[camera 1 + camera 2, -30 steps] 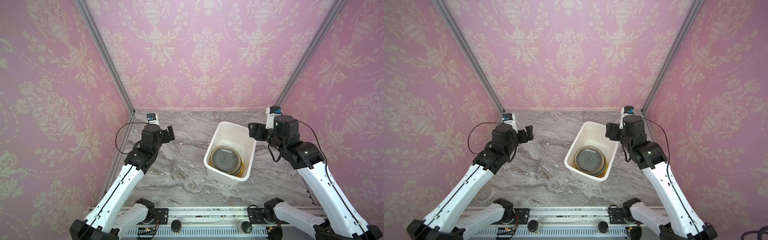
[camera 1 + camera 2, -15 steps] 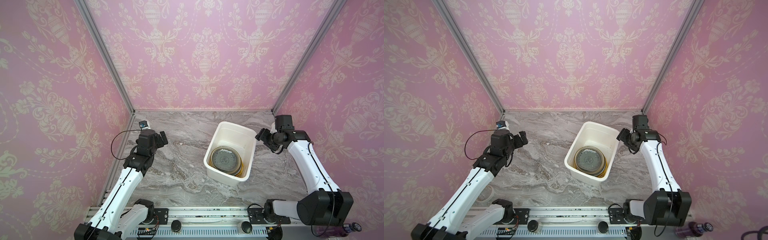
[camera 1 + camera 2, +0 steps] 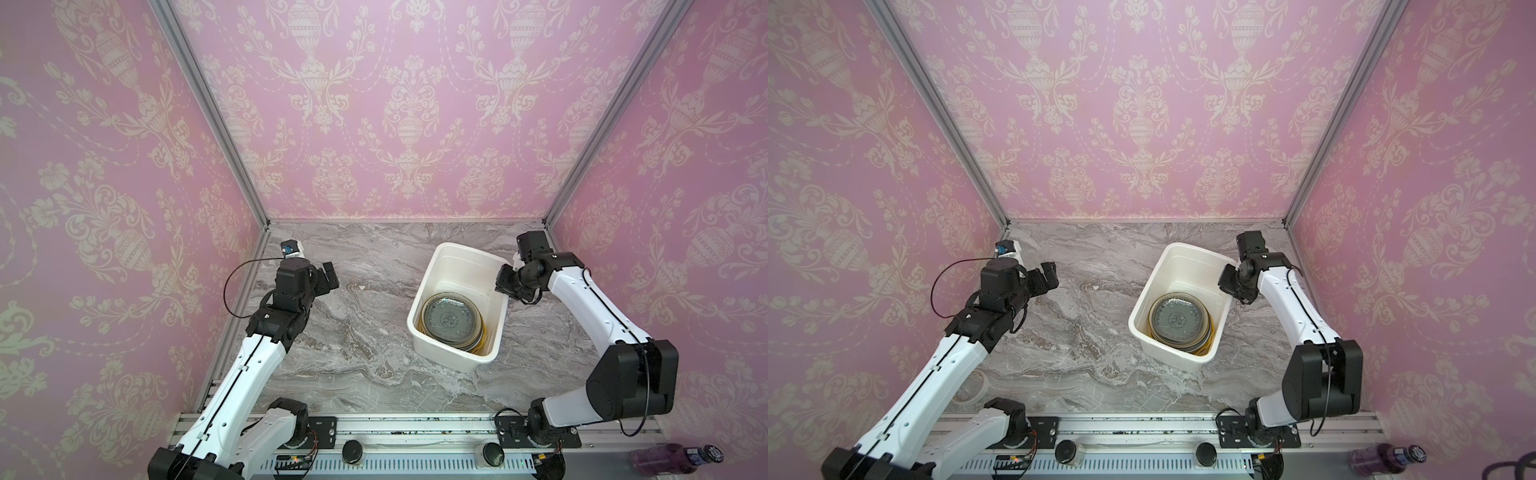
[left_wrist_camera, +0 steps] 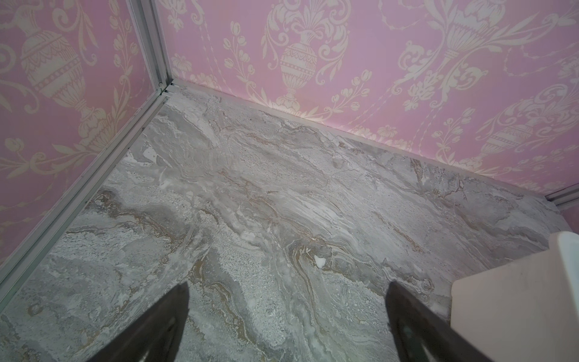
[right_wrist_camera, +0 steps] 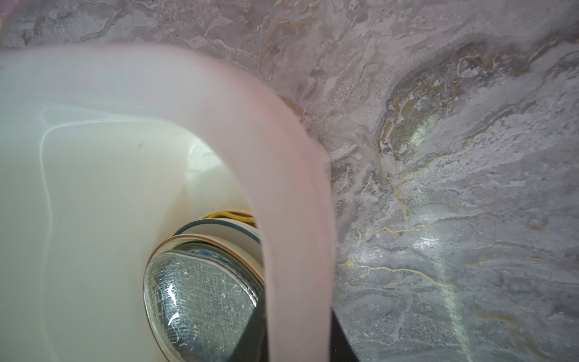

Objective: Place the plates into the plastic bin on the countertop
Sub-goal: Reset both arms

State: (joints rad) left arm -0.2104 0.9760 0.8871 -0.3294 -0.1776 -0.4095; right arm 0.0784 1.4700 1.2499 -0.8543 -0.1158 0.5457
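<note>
The white plastic bin [image 3: 465, 248] [image 3: 1187, 247] stands on the grey marble countertop [image 3: 357, 340], right of centre. A stack of plates [image 3: 451, 320] [image 3: 1177, 318] lies inside it, a clear glass plate [image 5: 200, 294] on top, with white dark-rimmed and yellow edges under it. My right gripper [image 3: 508, 286] [image 3: 1230, 286] [image 5: 299, 332] sits at the bin's right rim [image 5: 291, 188], one finger inside the wall and one outside, shut on it. My left gripper [image 3: 326, 276] [image 3: 1046, 276] [image 4: 286, 291] hangs open over bare countertop at the left, its fingers [image 4: 169, 319] wide apart and empty.
Pink patterned walls close in the left, back and right sides. A roll of clear tape [image 3: 971, 388] lies at the front left under my left arm. A purple bottle [image 3: 665, 459] lies outside the front rail. A bin corner [image 4: 513, 301] shows in the left wrist view.
My right arm has folded down and back, bringing its gripper to the bin's right rim, where the jaws closed. My left arm sank slightly, gripper still open.
</note>
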